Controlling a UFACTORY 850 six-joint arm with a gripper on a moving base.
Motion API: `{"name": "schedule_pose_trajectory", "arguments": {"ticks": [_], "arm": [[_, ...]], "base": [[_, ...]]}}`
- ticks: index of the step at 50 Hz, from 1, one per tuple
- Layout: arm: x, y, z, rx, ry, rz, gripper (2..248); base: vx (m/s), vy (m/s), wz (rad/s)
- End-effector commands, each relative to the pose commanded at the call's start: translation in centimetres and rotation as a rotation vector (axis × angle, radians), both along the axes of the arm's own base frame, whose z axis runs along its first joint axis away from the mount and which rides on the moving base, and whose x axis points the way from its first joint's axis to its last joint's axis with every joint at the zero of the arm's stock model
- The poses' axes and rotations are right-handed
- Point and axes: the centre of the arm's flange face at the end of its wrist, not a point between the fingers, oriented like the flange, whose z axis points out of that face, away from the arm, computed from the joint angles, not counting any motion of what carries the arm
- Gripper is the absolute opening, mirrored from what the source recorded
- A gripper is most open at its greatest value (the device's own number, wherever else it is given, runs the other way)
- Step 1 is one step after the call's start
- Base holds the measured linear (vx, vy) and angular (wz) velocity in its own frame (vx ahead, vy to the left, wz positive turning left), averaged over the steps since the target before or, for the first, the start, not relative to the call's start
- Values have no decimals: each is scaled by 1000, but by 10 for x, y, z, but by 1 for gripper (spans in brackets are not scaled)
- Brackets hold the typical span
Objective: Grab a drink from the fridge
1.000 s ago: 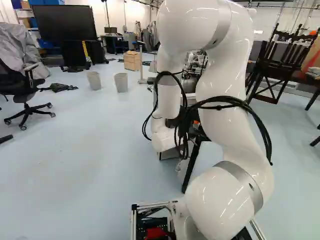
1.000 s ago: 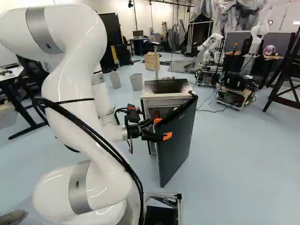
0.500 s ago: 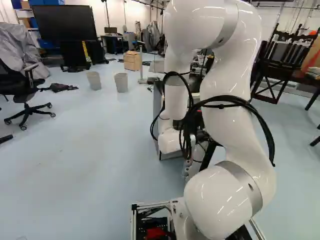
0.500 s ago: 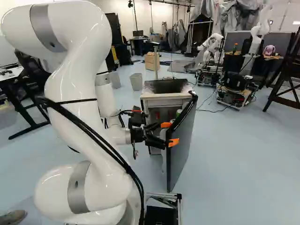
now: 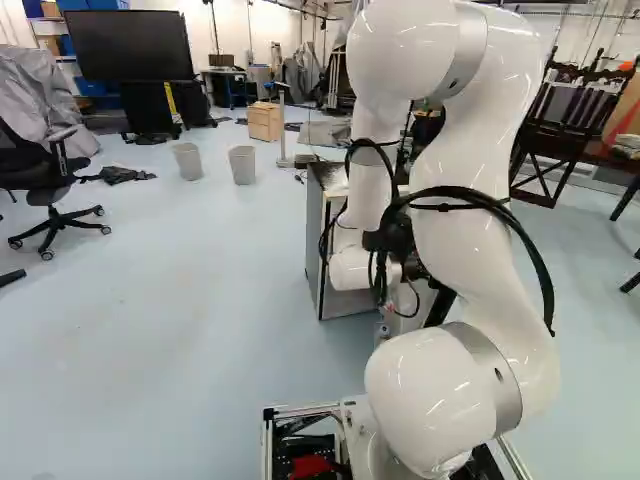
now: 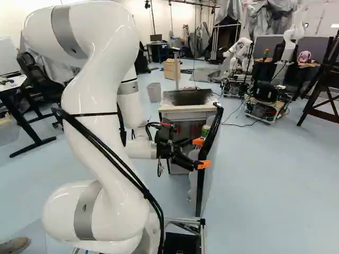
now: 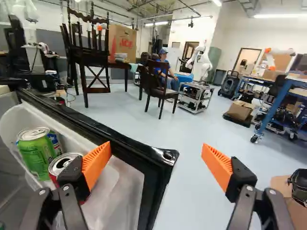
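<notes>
A: ok so your tool [image 6: 201, 153] is hanging wide open right now, pads well apart, and it's holding nothing. Your arm [image 6: 90, 111] is reaching over to the open door [image 6: 199, 196] of the fridge [image 6: 190, 116].

B: yep, and going by your wrist view, the door's black corner is showing between your two fingers. One orange pad [image 7: 97, 163] is hanging over the inner side, the other orange pad [image 7: 217, 165] is pointing out past the door over the floor [image 7: 192, 201]. Can't tell if either one is touching anything tbh.

A: and your drinks?

B: they're sitting in the white bin [image 7: 19, 117] on the inside of the door. You're looking at a green can [image 7: 34, 155], a blue can [image 7: 55, 143] right behind it, and a red can [image 7: 52, 178] that your inner finger is partly hiding. That red one's showing nearest your tool.

A: lol and way out ahead, a dark chair [image 7: 156, 84] is standing near another robot [image 7: 199, 64] on a wheeled frame.
</notes>
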Motion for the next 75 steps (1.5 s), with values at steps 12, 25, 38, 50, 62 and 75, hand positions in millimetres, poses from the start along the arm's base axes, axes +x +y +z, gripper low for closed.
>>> {"name": "schedule_pose_trajectory", "arguments": {"ticks": [12,25,38,50,62,75], "arm": [[13,-22,0,2,-31,-77,247],[26,-48,1,1,-65,-157,247],[39,-75,2,-3,-100,-234,247],[49,-102,2,-8,-133,-302,247],[59,-130,2,-16,-166,-366,247],[68,-161,3,-26,-202,-430,247]], "base": [[0,0,0],[0,0,0],[0,0,0],[0,0,0],[0,0,0],[0,0,0]]}}
